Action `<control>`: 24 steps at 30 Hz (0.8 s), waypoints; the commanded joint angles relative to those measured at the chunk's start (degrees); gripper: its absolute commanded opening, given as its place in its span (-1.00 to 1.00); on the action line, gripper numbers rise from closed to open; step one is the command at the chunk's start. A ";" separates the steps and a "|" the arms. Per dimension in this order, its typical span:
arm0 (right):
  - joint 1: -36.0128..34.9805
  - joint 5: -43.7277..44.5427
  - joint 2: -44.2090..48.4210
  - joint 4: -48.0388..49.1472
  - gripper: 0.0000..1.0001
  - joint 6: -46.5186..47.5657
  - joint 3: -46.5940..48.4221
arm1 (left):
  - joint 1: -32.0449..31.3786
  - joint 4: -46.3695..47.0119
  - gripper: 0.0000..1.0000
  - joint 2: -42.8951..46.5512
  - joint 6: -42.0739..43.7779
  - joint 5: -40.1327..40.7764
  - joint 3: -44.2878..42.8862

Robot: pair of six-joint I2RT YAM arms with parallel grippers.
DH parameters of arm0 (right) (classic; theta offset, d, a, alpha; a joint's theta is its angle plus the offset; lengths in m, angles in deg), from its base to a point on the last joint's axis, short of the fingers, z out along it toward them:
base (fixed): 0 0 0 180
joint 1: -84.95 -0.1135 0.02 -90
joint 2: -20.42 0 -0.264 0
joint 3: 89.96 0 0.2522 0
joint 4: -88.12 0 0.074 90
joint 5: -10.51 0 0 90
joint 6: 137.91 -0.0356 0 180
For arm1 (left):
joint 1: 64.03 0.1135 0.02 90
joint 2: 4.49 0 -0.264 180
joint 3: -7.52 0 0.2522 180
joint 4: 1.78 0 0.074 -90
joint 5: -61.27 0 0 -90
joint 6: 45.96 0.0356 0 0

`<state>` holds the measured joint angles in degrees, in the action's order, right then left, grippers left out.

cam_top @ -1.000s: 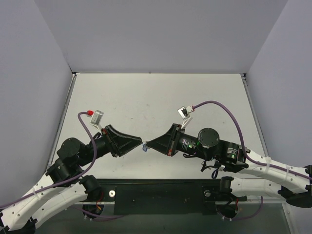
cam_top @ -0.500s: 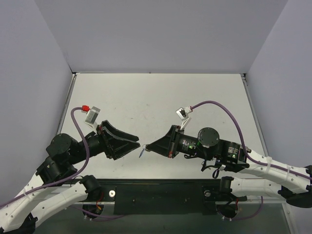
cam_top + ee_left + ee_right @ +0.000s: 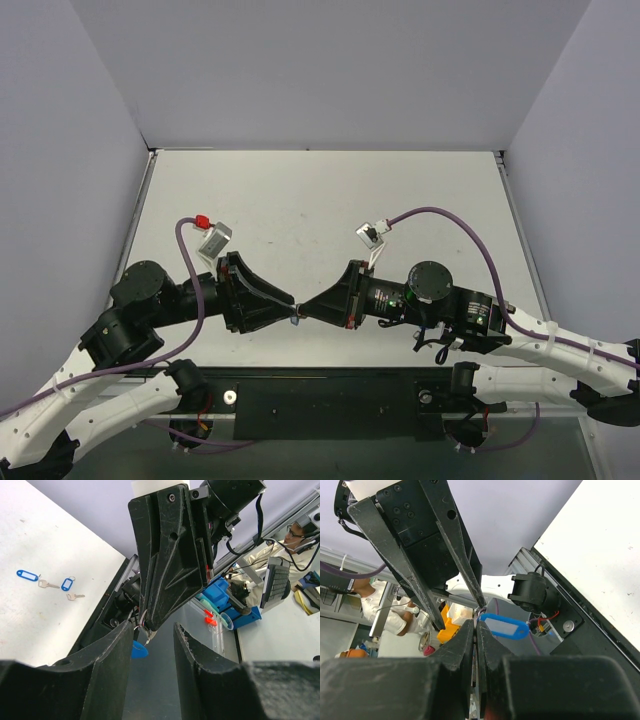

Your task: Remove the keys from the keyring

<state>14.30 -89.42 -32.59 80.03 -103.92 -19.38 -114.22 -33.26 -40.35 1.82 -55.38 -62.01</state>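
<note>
From the top camera, I see the left gripper (image 3: 284,310) and the right gripper (image 3: 303,311) meet tip to tip above the near part of the table (image 3: 320,200). A tiny thing sits between the tips. It is too small for me to tell what it is.

From the left wrist camera, my left gripper (image 3: 152,632) has its two fingers (image 3: 107,660) spread apart. The right gripper (image 3: 149,624) points down into that gap. Its tips are pressed together and pinch the keyring (image 3: 146,634). The ring's blue tag (image 3: 139,650) hangs just under it. The keys (image 3: 48,584) lie flat on the white table, off to the left, well apart from the ring. Each one has its key tag (image 3: 27,574) beside it.

From the right wrist camera, my right gripper (image 3: 476,626) is squeezed tight on the ring. The blue tag (image 3: 504,628) sticks out to one side. The left gripper (image 3: 461,614) comes from above with fingers wide. One fingertip (image 3: 480,602) is right by the ring.
</note>
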 commanded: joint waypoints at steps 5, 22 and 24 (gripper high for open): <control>-0.54 -0.97 1.07 3.82 -1.00 0.72 2.42 | 0.01 0.66 -0.06 0.35 1.70 -1.56 -1.27; -1.33 0.00 1.86 3.29 -1.00 1.69 3.12 | 0.10 -0.92 0.06 -0.18 3.02 -0.85 -1.98; -1.42 0.18 1.86 2.94 -1.00 1.95 3.38 | 0.10 -0.48 -0.01 -0.09 2.76 -1.73 -1.89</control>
<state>13.23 -89.81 -31.94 80.14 -103.20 -19.38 -114.22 -34.74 -40.41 3.87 -56.21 -62.01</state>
